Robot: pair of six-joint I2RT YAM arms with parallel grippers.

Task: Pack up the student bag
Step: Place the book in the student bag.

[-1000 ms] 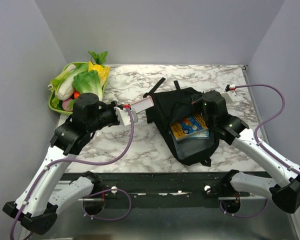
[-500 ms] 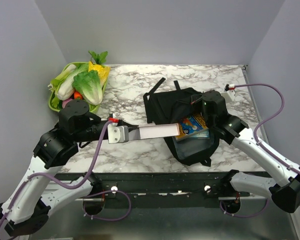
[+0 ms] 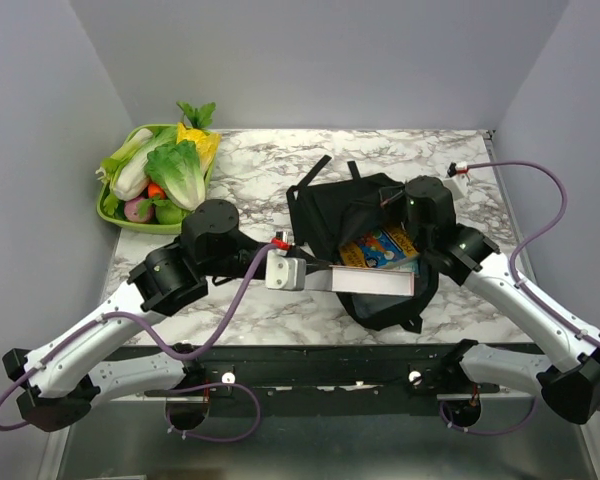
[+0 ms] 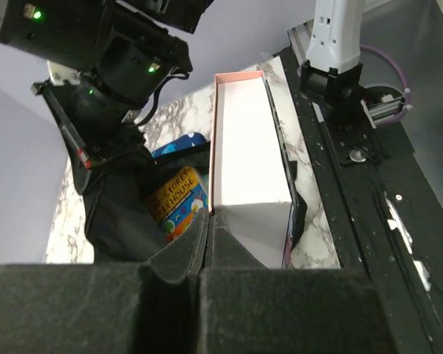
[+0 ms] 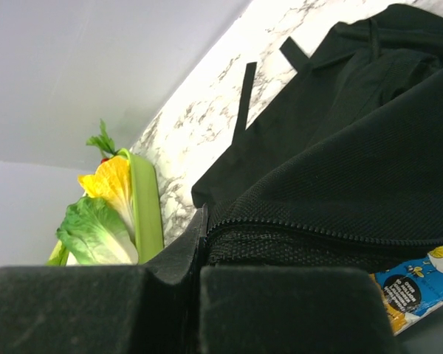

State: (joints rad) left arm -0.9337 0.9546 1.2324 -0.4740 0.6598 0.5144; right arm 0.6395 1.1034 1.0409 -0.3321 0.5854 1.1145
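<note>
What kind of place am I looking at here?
Probably a robot test cell in a lab, not a real room: plain grey walls box in a small marble-patterned table, two robot arms are bolted at its near edge, and the vegetables look like props.

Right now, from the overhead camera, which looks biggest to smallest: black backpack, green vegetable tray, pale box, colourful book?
1. black backpack
2. green vegetable tray
3. pale box and colourful book look alike; the book is partly hidden, so I won't rank them.

left arm (image 3: 170, 278) swung right | white box (image 3: 375, 282): from beside student bag (image 3: 325, 215) to over its opening
</note>
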